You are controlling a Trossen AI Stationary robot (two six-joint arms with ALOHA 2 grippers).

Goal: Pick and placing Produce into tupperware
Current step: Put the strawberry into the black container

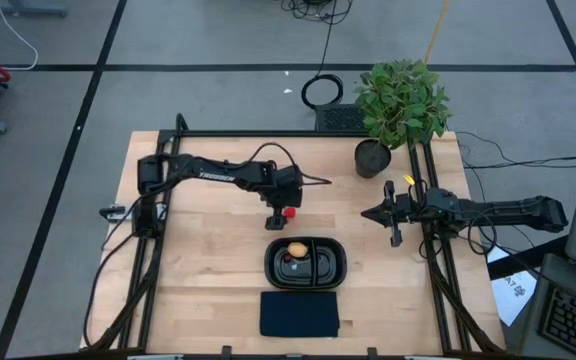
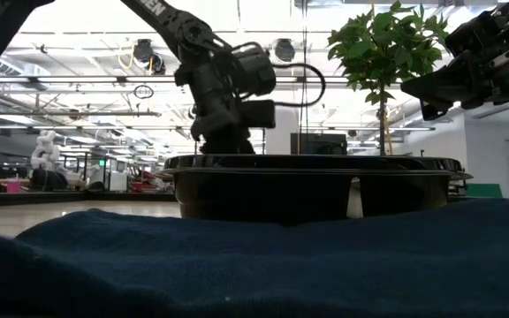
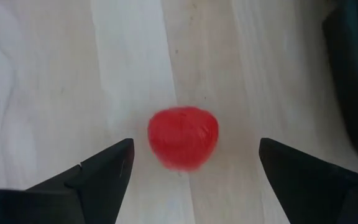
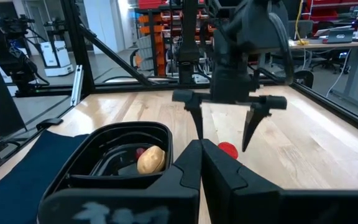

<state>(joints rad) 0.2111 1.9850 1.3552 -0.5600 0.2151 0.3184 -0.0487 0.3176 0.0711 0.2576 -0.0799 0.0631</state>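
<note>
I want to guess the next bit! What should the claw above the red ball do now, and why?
Probably lower straight down and close. The left claw is open with the red ball centred between its fingers, still lying on the table beside the black tupperware. The right claw waits aside.

Bright red ball (image 3: 183,137); black tupperware (image 1: 335,272); tan-orange potato (image 1: 296,249).

You've got a leafy potted plant (image 1: 398,110) at the table's (image 1: 208,290) far right corner, and a dark blue cloth (image 1: 299,314) near the front edge.
</note>
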